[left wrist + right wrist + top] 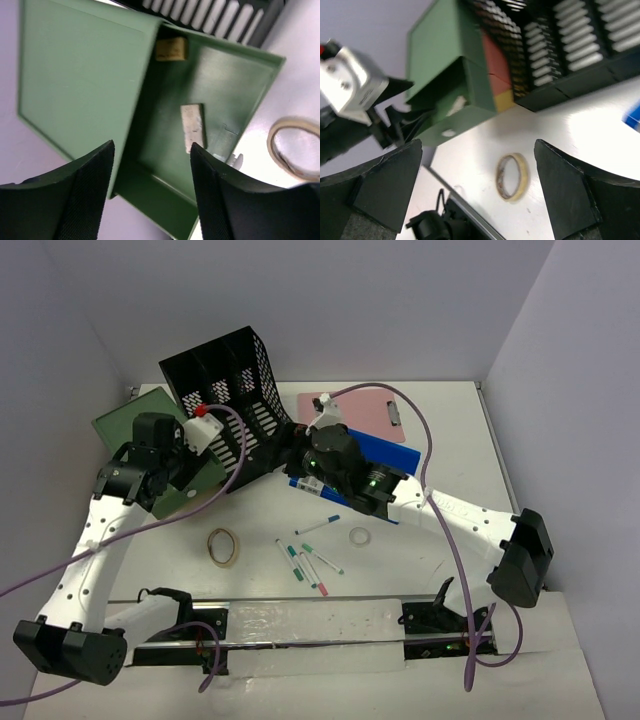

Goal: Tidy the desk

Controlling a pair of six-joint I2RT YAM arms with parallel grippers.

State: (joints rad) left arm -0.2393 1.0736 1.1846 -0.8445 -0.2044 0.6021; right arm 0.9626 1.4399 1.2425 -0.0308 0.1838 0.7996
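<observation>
The white desk [250,510] holds a black mesh organizer [230,375] at the back left, with a green box standing beside it. My left gripper [190,455] is open, and in the left wrist view [150,167] its fingers are in the air above the green box's [80,85] open compartment. My right gripper [288,447] is open and empty by the organizer's front corner. In the right wrist view [477,190] it hovers above a roll of masking tape [511,176].
The tape roll [224,546], several markers [310,558] and a small clear ring [359,536] lie on the desk in front. A pink clipboard [350,410] and a blue folder [385,455] lie at the back right. Red and yellow folders [495,65] stand between the green box and the organizer.
</observation>
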